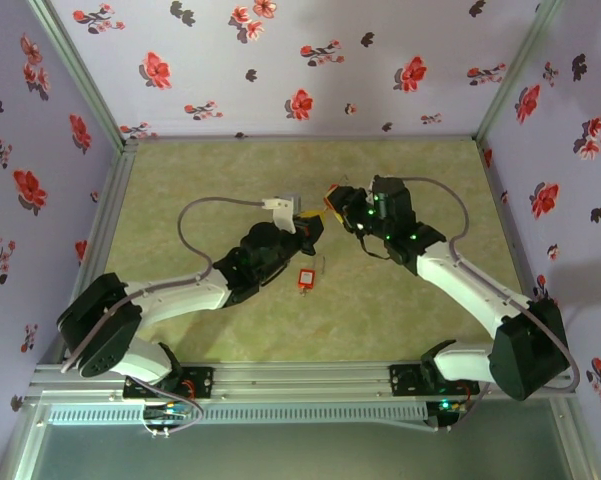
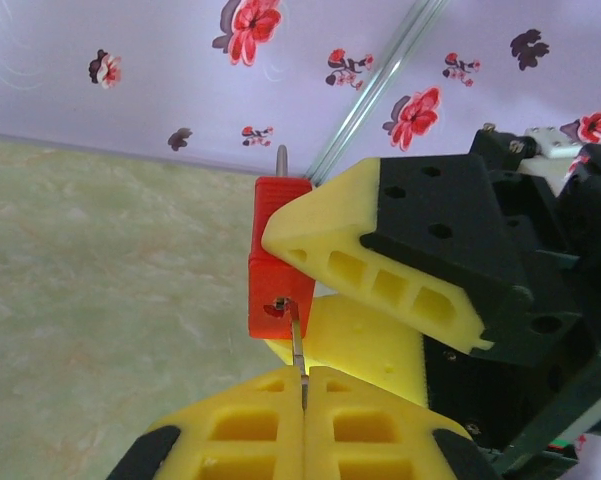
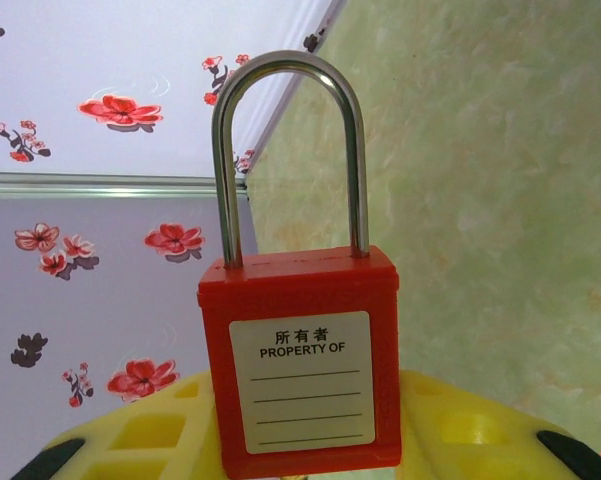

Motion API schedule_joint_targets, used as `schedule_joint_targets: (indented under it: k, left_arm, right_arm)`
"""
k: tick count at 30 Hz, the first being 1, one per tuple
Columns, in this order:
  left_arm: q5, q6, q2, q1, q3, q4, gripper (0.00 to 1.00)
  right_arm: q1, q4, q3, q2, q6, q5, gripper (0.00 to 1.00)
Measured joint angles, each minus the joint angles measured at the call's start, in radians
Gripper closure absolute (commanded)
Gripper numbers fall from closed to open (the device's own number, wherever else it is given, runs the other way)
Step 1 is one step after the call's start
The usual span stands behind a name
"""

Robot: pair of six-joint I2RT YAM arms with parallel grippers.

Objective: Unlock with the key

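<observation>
Key in left gripper meets padlock keyhole.

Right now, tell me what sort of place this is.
Probably a small robot test booth rather than a home or workshop. Flower-print walls close in a marbled green table, an aluminium rail along the near edge carries the arm bases, and the work piece is a red padlock with a key in it.
</observation>
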State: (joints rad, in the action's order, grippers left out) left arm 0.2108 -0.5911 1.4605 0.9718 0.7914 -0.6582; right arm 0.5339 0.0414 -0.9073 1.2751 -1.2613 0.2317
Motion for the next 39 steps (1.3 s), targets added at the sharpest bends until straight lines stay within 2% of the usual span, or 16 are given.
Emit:
schedule_joint_targets:
  k: [26,33,39]
  left_arm:
    - [-0.002,-0.014,0.033,-0.007,0.003,0.003,1.0]
    - [-0.042,-0.038,0.042,-0.024,0.003,-0.038,1.0]
    - [-0.128,-0.111,0.081,-0.058,0.003,-0.108,1.0]
  right_arm:
    - [0.019,0.059,0.072,-0.022,-0.007,-0.019,1.0]
    - [0.023,0.086,0.079,-0.032,-0.026,-0.042,1.0]
    - [0.024,0.112,0.094,-0.032,-0.041,-0.08,1.0]
